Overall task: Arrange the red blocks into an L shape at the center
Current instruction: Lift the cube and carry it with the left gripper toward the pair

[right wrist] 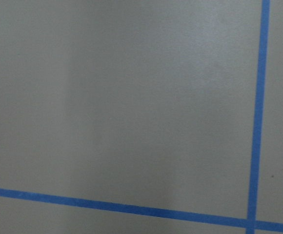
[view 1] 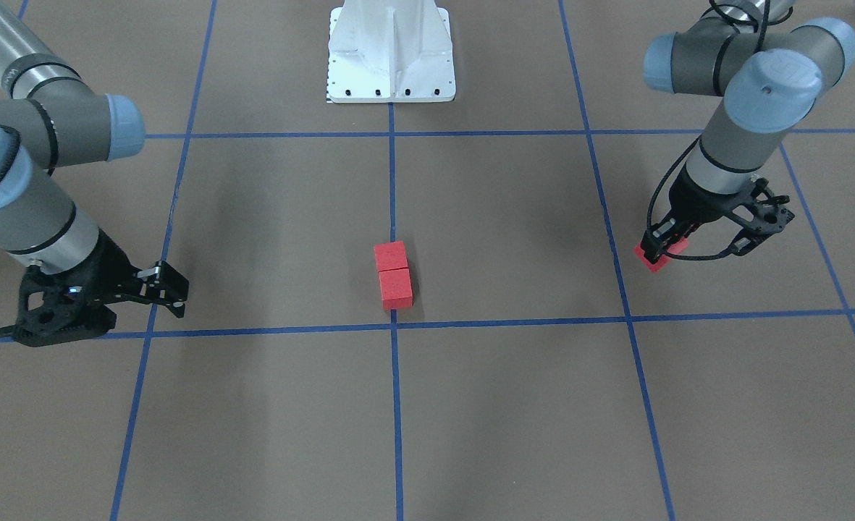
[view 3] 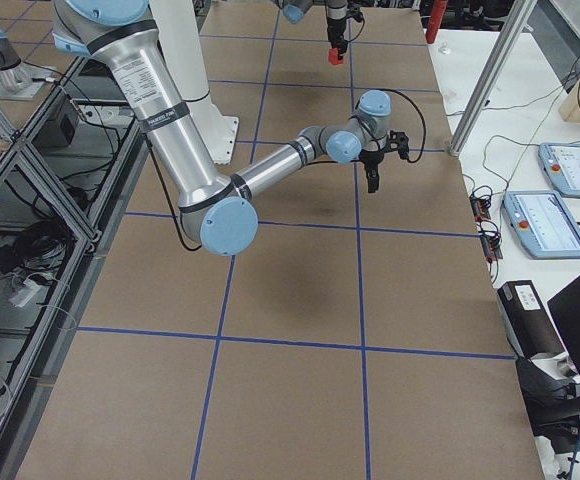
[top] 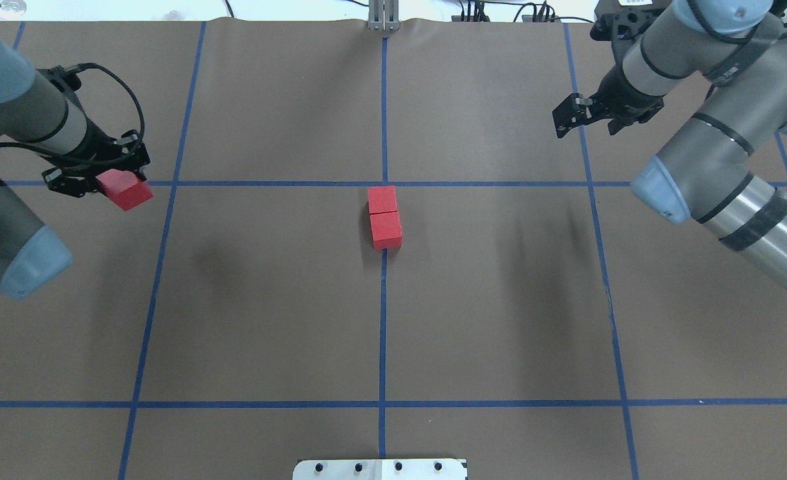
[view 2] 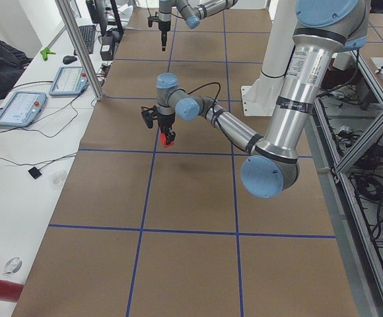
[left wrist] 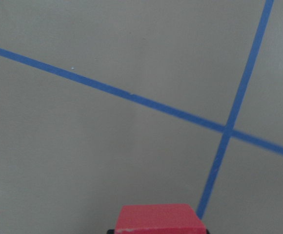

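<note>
Two red blocks [view 1: 390, 256] [view 1: 396, 289] lie touching in a straight line on the centre tape line; they also show in the overhead view [top: 382, 199] [top: 386, 230]. My left gripper [view 1: 657, 252] is shut on the third red block [top: 125, 190] and holds it above the table, far out on my left side. That block's top edge shows at the bottom of the left wrist view [left wrist: 157, 219]. My right gripper [top: 565, 119] looks open and empty, far to the right of the pair and well apart from it [view 1: 172, 289].
Blue tape lines [top: 384, 320] divide the brown table into large squares. The white robot base [view 1: 391, 54] stands at the table's near-robot edge. A bench with tablets [view 3: 560, 215] lies beyond the table's far edge.
</note>
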`<state>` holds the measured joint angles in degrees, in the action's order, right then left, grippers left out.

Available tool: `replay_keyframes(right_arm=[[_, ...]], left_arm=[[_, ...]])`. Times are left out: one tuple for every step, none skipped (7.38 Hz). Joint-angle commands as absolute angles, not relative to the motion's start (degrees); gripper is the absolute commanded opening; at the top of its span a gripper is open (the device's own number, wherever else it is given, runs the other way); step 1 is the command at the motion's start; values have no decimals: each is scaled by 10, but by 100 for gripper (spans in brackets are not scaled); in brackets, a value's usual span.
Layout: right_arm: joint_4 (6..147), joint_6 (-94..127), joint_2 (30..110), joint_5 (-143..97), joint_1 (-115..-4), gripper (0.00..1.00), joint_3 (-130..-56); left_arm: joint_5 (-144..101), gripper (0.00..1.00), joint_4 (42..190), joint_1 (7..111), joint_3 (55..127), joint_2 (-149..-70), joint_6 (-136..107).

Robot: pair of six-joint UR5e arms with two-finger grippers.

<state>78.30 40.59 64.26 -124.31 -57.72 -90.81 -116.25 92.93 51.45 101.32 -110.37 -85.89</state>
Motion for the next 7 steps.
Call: replay_keyframes(right_arm=[[780, 301, 686, -1275, -617, 99, -910], [780, 300, 686, -1276, -617, 99, -910], [780, 300, 686, -1278, -620, 99, -911], [780, 300, 692, -1277, -620, 99, -914], [779, 300, 704, -1276, -620, 99, -921], [779, 300, 712, -1275, -620, 99, -930], [779, 300, 713, -1275, -620, 99, -931]], left_arm=[[-1161, 0, 924, 483, 955, -1189, -1053], [-1160, 0, 900, 473, 930, -1223, -1114], [-1160, 0, 897, 458, 912, -1252, -1178], [-1159, 0, 888, 443, 882, -1297, -1256], [-1159, 0, 862, 424, 835, -1354, -1314], [-1159, 0, 855, 423, 766, -1415, -1352], [-1159, 0, 857, 418, 704, -1454, -1390]])
